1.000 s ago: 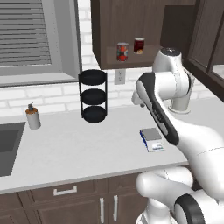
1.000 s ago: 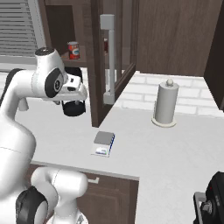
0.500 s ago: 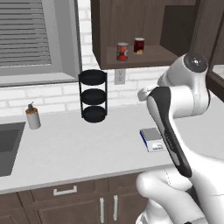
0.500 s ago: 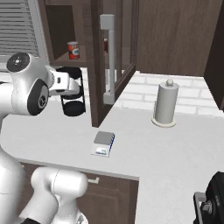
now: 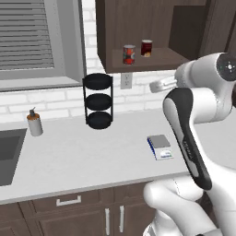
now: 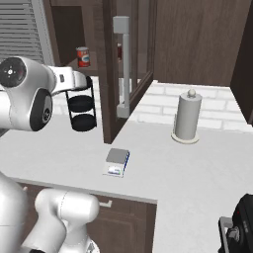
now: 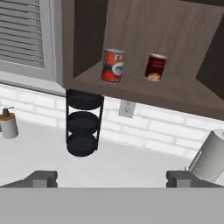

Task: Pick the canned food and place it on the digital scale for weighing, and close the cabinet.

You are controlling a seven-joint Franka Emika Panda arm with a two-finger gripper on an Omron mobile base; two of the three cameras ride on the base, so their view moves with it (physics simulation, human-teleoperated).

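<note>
The canned food [image 7: 113, 65] is a bright red can standing upright on the shelf of the open cabinet [image 5: 138, 27], left of a darker maroon can [image 7: 155, 67]. It also shows in both base views [image 5: 129, 54] [image 6: 83, 57]. My gripper [image 7: 113, 179] is open, with its fingertips [image 7: 41, 178] wide apart and nothing between them. It hangs over the counter, below and well short of the shelf. The digital scale [image 5: 159, 146] lies flat on the counter near the front edge, with nothing on it [image 6: 117, 162]. The cabinet door [image 6: 109, 99] stands swung open, with its long silver handle [image 6: 122, 64] showing.
A black three-tier rack [image 5: 97, 100] stands on the counter under the shelf. A soap dispenser [image 5: 34, 123] and the sink [image 5: 7, 152] are at the left. A paper towel roll [image 6: 187, 116] stands at the right, against the brick wall.
The arm's upper links have swung right in the left base view and the hand has risen a little. The cans, scale and door have not moved.
</note>
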